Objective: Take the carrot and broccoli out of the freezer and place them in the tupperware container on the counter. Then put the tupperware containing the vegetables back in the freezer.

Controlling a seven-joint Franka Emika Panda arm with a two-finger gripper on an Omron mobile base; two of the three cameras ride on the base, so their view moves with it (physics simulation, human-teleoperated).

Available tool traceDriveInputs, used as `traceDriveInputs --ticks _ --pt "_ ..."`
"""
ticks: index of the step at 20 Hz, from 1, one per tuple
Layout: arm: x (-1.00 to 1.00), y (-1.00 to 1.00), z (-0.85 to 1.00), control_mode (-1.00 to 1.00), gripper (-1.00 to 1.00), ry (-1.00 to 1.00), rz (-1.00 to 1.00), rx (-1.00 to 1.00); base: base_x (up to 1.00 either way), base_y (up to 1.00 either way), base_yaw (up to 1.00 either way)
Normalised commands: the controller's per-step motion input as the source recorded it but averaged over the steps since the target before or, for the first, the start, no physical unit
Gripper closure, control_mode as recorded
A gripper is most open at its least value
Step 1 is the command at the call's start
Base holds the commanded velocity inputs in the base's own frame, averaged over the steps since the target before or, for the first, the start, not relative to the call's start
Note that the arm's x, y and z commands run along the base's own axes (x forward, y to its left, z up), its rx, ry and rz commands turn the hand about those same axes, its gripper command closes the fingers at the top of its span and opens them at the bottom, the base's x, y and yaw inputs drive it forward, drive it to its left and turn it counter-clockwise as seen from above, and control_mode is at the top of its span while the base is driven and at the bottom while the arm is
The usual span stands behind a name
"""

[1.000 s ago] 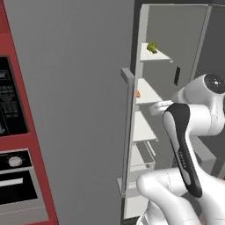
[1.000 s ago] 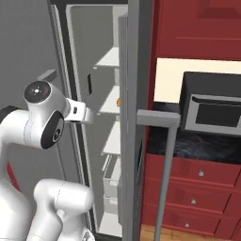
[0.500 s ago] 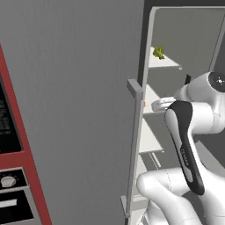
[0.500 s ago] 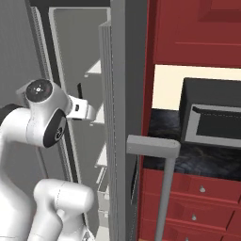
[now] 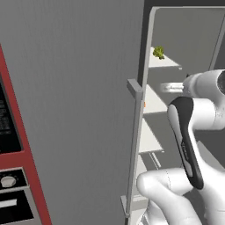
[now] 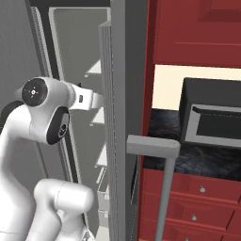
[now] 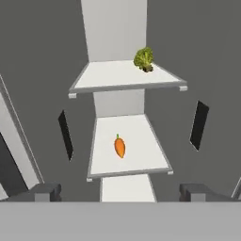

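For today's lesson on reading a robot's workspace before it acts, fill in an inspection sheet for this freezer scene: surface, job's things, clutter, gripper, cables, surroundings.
Surface: white inner shelves of the tall grey freezer, door open; black marbled counter to the right.
Job's things: small lumpy yellow-green broccoli floret on the upper shelf, towards its right rear; tiny bright orange tapered carrot lying on the shelf below, near its middle.
Clutter: nothing seen.
Gripper: two-finger gripper open, holding nothing, in front of the shelves, apart from both vegetables.
Cables: nothing seen.
Surroundings: black microwave box on the counter; red drawers beneath; red-framed black oven left of the freezer.
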Motion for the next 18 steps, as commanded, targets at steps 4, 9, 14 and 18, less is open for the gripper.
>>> traceDriveInputs --ticks 4,9,14,18 --pt "0.59 -0.36 0.51 -1.00 -1.00 -0.06 -0.07 0.00 0.00 0.00 0.00" --pt "0.52 -0.18 0.72 -1.00 -1.00 -0.01 -0.02 0.00 0.00 0.00 0.00" --pt "0.85 -0.12 0.32 -1.00 -1.00 0.00 0.00 0.00 0.00 0.00 0.00" --pt "1.00 -0.25 0.00 -1.00 -1.00 0.00 0.00 0.00 0.00 0.00 0.00"
